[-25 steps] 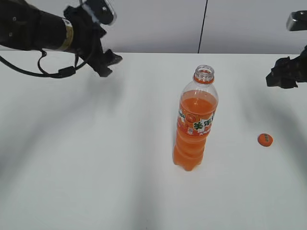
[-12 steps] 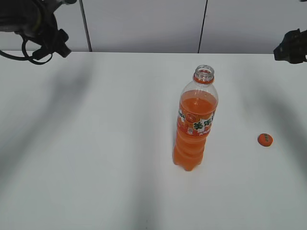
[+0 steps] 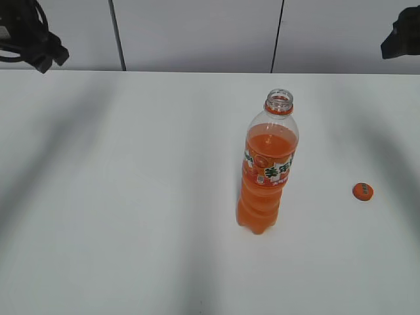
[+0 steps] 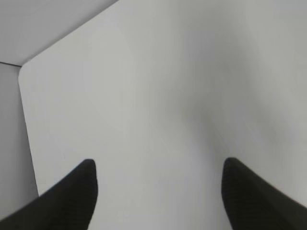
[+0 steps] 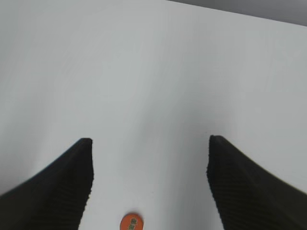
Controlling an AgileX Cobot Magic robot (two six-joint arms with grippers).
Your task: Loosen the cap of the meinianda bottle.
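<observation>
The meinianda bottle (image 3: 266, 172) stands upright in the middle of the white table (image 3: 131, 197), its mouth open with no cap on it. The small orange cap (image 3: 362, 191) lies flat on the table to the bottle's right; it also shows at the bottom of the right wrist view (image 5: 131, 222). My left gripper (image 3: 42, 52) is raised at the far left edge, open and empty (image 4: 158, 167). My right gripper (image 3: 400, 34) is raised at the far right edge, open and empty (image 5: 149, 148), high above the cap.
A grey panelled wall (image 3: 197, 33) runs behind the table. The table's rounded corner and edge (image 4: 21, 76) show in the left wrist view.
Both arms have drawn back and up, the left one toward the far left edge, the right one toward the upper right corner. Bottle and cap have not moved.
</observation>
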